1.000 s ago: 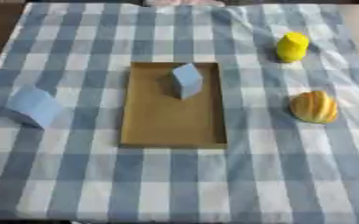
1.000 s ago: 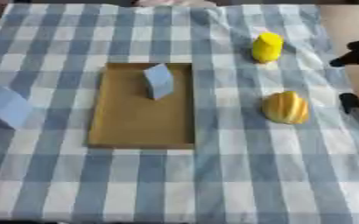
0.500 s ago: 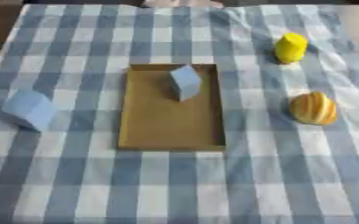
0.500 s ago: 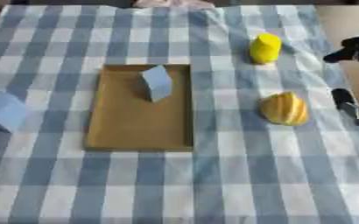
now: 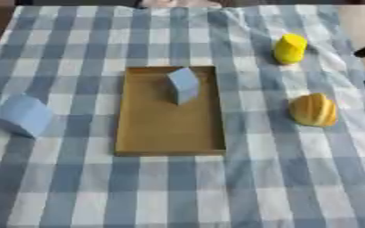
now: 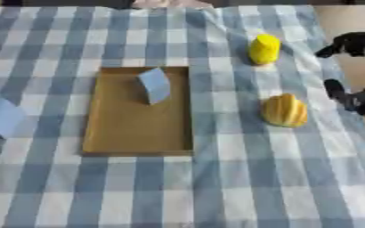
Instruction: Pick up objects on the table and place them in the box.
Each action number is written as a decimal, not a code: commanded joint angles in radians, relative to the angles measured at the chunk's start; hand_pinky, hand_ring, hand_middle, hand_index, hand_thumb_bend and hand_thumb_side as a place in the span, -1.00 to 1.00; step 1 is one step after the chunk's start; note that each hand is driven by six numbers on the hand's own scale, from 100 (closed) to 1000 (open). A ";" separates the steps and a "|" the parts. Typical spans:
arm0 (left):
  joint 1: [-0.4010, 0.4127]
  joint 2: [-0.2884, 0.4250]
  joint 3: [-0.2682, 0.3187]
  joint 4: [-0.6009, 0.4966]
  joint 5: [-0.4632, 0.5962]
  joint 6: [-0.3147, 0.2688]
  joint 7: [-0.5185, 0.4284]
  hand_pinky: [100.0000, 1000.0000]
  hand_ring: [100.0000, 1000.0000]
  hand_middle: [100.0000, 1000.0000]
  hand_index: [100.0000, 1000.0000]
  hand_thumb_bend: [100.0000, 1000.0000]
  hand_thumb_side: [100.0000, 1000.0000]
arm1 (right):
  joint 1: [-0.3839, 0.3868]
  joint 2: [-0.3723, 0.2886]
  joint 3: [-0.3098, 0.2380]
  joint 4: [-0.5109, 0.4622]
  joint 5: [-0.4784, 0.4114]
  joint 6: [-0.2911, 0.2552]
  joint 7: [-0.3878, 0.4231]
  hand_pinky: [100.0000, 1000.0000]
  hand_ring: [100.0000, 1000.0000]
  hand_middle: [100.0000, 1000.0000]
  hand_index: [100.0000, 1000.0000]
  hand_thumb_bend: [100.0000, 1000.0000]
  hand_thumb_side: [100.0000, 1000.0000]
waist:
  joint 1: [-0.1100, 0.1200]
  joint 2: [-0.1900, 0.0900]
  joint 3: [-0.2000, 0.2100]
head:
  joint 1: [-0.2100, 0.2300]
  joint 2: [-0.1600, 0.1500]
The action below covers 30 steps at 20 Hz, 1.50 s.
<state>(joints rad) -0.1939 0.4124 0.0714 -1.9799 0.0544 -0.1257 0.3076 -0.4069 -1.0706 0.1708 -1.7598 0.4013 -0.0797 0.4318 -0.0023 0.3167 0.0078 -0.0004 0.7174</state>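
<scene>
Blue-and-white checked cloth [image 5: 216, 187] covers the tabletop from edge to edge. At the middle of the frame lies a shallow brown box [image 5: 170, 133], and a pale blue block [image 5: 183, 84] stands in its upper part. Another pale blue block [image 5: 23, 115] sits on the cloth at the left edge, well apart from the box. Right of the box rests an orange ribbed object [image 6: 284, 110]; a yellow cylinder [image 6: 264, 49] stands above it. The right hand [image 6: 355, 71] shows at the right edge, its fingers spread wide, holding nothing.
</scene>
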 commanded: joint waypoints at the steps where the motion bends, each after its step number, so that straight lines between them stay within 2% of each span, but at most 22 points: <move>1: -0.008 0.012 0.000 -0.020 0.005 0.000 -0.008 0.66 0.44 0.39 0.61 -1.00 0.39 | -0.037 -0.011 0.018 0.052 0.031 -0.015 0.016 0.63 0.98 0.59 0.80 -1.00 -0.19 | -0.003 -0.017 0.003 | -0.005 -0.014; 4: -0.009 0.012 -0.002 -0.020 0.006 0.001 -0.010 0.66 0.44 0.39 0.60 -1.00 0.39 | -0.065 0.006 0.035 0.092 0.048 -0.029 0.026 0.63 0.98 0.58 0.79 -1.00 -0.25 | -0.003 -0.015 0.007 | -0.007 -0.015; 7: -0.009 0.011 -0.004 -0.020 0.007 0.002 -0.013 0.66 0.44 0.39 0.60 -1.00 0.40 | -0.081 0.018 0.047 0.114 0.061 -0.044 0.033 0.63 0.97 0.54 0.78 -1.00 -0.18 | -0.003 -0.012 0.010 | -0.007 -0.016; 11: -0.008 0.009 -0.004 -0.020 0.008 0.003 -0.014 0.66 0.44 0.39 0.60 -1.00 0.40 | -0.080 0.029 0.050 0.098 0.066 -0.064 0.022 0.62 0.94 0.47 0.75 -1.00 -0.12 | -0.004 -0.009 0.009 | -0.006 -0.017; 17: -0.010 0.006 -0.007 -0.020 0.011 0.004 -0.018 0.66 0.44 0.40 0.59 -1.00 0.40 | -0.066 0.041 0.065 0.077 0.083 -0.072 -0.006 0.62 0.93 0.46 0.75 -1.00 0.04 | -0.005 -0.009 0.008 | -0.005 -0.022; 18: -0.011 0.005 -0.008 -0.020 0.011 0.004 -0.019 0.66 0.44 0.40 0.59 -1.00 0.40 | -0.067 0.046 0.070 0.083 0.088 -0.070 -0.004 0.62 0.93 0.46 0.75 -1.00 0.04 | -0.005 -0.009 0.009 | -0.005 -0.022; 19: -0.011 0.004 -0.008 -0.020 0.012 0.004 -0.019 0.66 0.44 0.40 0.59 -1.00 0.40 | -0.067 0.052 0.076 0.091 0.091 -0.069 0.000 0.63 0.93 0.46 0.75 -1.00 0.15 | -0.004 -0.008 0.010 | -0.006 -0.022; 21: -0.010 0.003 -0.009 -0.020 0.012 0.004 -0.021 0.66 0.44 0.40 0.58 -1.00 0.41 | -0.067 0.065 0.085 0.103 0.100 -0.071 0.011 0.63 0.93 0.47 0.75 -1.00 0.25 | -0.004 -0.007 0.012 | -0.005 -0.023; 30: -0.009 -0.001 -0.009 -0.020 0.014 0.006 -0.022 0.66 0.44 0.40 0.58 -1.00 0.41 | -0.055 0.104 0.104 0.102 0.120 -0.085 0.053 0.65 0.95 0.50 0.78 -1.00 0.43 | -0.001 0.000 0.012 | -0.004 -0.025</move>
<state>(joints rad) -0.1951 0.4017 0.0588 -1.9800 0.0661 -0.1186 0.2877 -0.4561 -0.9452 0.2846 -1.6463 0.5160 -0.1627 0.4784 -0.0030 0.3321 0.0201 -0.0056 0.7024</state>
